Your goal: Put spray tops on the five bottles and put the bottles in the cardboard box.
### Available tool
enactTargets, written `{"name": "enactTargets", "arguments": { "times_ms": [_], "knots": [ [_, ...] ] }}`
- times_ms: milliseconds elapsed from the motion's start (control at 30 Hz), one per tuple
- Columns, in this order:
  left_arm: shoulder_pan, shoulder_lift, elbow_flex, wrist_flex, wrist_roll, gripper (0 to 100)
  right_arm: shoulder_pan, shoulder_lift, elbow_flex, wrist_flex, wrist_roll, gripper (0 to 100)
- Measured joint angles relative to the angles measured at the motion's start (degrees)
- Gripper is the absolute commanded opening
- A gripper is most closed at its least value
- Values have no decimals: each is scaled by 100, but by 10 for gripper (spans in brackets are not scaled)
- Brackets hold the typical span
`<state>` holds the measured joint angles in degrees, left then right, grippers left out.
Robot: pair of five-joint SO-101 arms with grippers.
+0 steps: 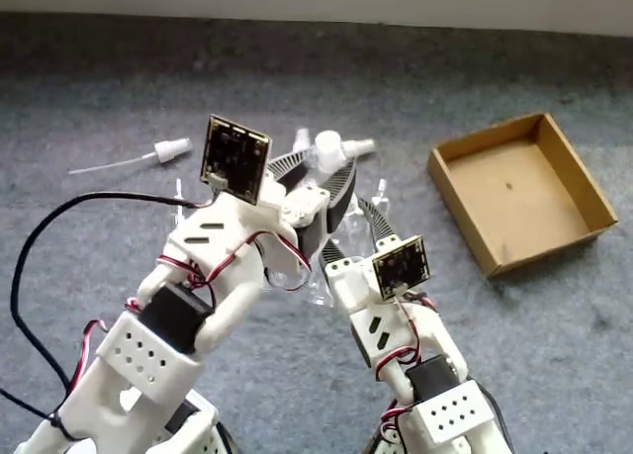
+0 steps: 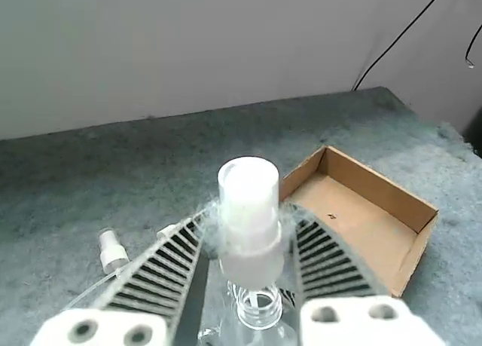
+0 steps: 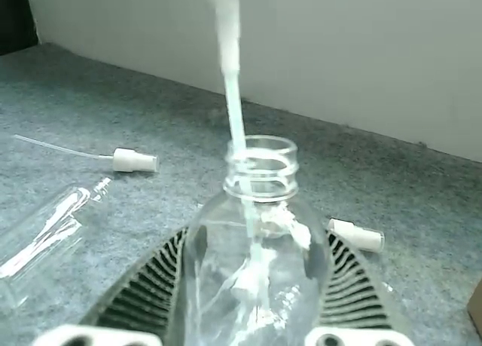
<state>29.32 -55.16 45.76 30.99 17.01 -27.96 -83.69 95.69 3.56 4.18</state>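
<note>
The left hand point(image 2: 250, 221) is clenching a spray top point(image 2: 248, 180), its dip tube point(image 3: 233, 97) sitting in the neck of the clear bottle point(image 3: 256, 286) that the right hand point(image 3: 256, 240) is grasping, apart from the cardboard box point(image 1: 519, 192). Any tilt while lowering is likely risking a bent tube or crooked cap.

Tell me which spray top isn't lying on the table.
The top clamped in the left tool, its tube inside the upright bottle. Three other tops lie loose on the table.

White arms point(image 1: 213, 266), blk ribbed fingers point(image 2: 162, 267), red/blk cables point(image 1: 148, 196), prob. circuit boards point(image 1: 235, 159).
</note>
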Motion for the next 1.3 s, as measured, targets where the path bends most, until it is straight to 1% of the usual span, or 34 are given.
{"name": "enactTargets", "arguments": {
  "times_ms": [200, 267, 333, 467, 600, 800, 1033, 1133, 1300],
  "knots": [
    [9, 0, 1459, -1785, 26, 5, 9, 0, 0, 0, 0, 115],
    [9, 0, 1749, -2101, 26, 5, 9, 0, 0, 0, 0, 115],
    [9, 0, 1837, -2224, 26, 5, 9, 0, 0, 0, 0, 115],
    [9, 0, 1864, -2303, 26, 5, 9, 0, 0, 0, 26, 115],
    [62, 0, 1864, -2303, 26, 5, 26, 0, 0, 0, 519, 113],
    [62, -18, 1890, -2180, 26, 5, 9, 9, 0, 0, 651, 113],
    [97, -97, 1890, -1987, 35, 5, 9, 9, 0, 9, 642, 113],
    [114, -132, 1969, -1943, 35, 5, 0, 9, 0, 9, 308, 113],
    [149, -70, 2075, -1969, 44, 5, 0, 9, 9, 9, 176, 113]
  ]
}}
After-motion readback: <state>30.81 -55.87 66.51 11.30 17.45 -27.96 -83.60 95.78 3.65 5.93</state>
